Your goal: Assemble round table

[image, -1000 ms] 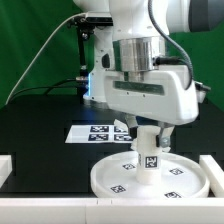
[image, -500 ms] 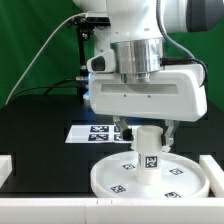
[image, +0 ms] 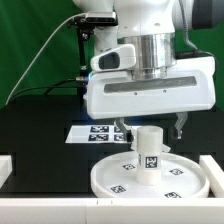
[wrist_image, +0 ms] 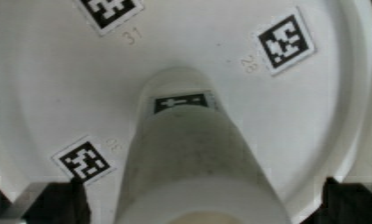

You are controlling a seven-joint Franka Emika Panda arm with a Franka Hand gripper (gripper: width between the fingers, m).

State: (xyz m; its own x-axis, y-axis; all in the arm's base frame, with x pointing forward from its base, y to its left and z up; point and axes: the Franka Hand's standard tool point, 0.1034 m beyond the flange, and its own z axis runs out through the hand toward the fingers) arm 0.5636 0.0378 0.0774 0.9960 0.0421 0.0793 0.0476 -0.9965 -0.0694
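The large white round disc [image: 150, 178] lies at the table's front with tags on its face. The short white post [image: 150, 148] stands upright at its middle. My gripper [image: 150, 130] hangs just above the disc with its fingers [image: 181, 126] spread on both sides of the post's top, apart from it. In the wrist view the post [wrist_image: 192, 150] rises from the disc [wrist_image: 183, 40] between the two dark fingers [wrist_image: 357, 205], with a gap on each side; my gripper [wrist_image: 197, 208] is open. The cross-shaped piece is out of view.
The marker board [image: 90, 131] lies flat on the black table behind the disc. White rails stand at the front corners, one at the exterior view's left [image: 5, 168] and one at its right [image: 214, 166]. A green backdrop stands behind.
The hand has turned about its vertical axis, so its broad side now faces the exterior camera. The fingers now stand wider apart beside the post. The post and disc have not moved.
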